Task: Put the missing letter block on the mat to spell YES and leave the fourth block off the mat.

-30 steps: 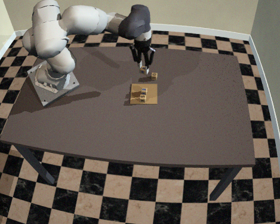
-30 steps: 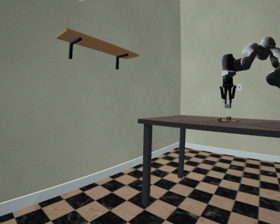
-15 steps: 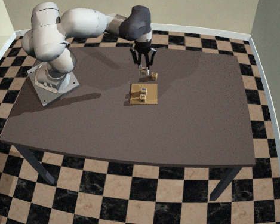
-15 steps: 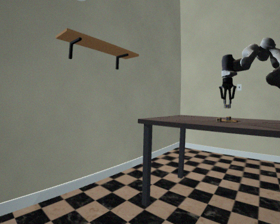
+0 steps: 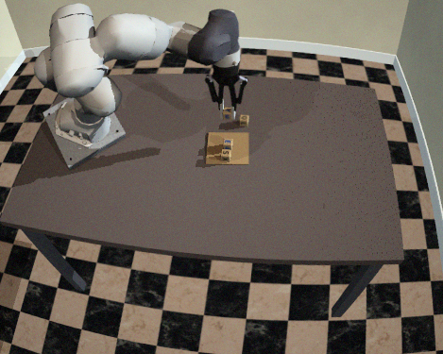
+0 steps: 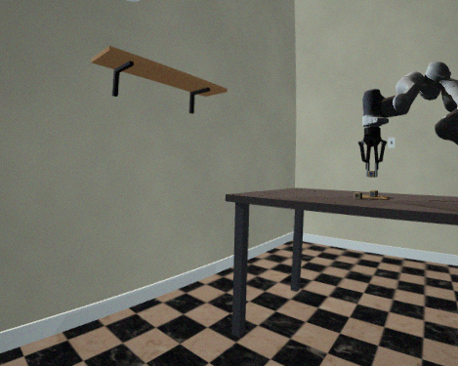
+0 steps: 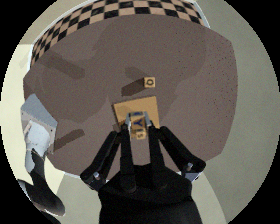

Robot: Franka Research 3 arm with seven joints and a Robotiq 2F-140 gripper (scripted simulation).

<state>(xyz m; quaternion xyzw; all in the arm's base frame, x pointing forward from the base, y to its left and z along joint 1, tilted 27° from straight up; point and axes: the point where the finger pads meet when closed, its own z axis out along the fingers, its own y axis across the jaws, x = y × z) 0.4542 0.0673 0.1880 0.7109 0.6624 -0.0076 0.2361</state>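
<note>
My gripper [image 5: 228,110] is shut on a small wooden letter block [image 5: 228,113] and holds it in the air, well above the table, as the side view shows [image 6: 372,173]. In the wrist view the held block [image 7: 139,126] sits between the fingertips; its top letter looks like a Y but is small. Below lies the tan mat [image 5: 221,147] with two blocks on it, the E block [image 5: 228,143] and the S block [image 5: 226,154], close together. The held block hangs over the mat's far part.
A fourth block [image 5: 244,120] lies on the table off the mat, beside its far right corner; it also shows in the wrist view [image 7: 150,82]. The robot base [image 5: 81,127] stands at the table's left.
</note>
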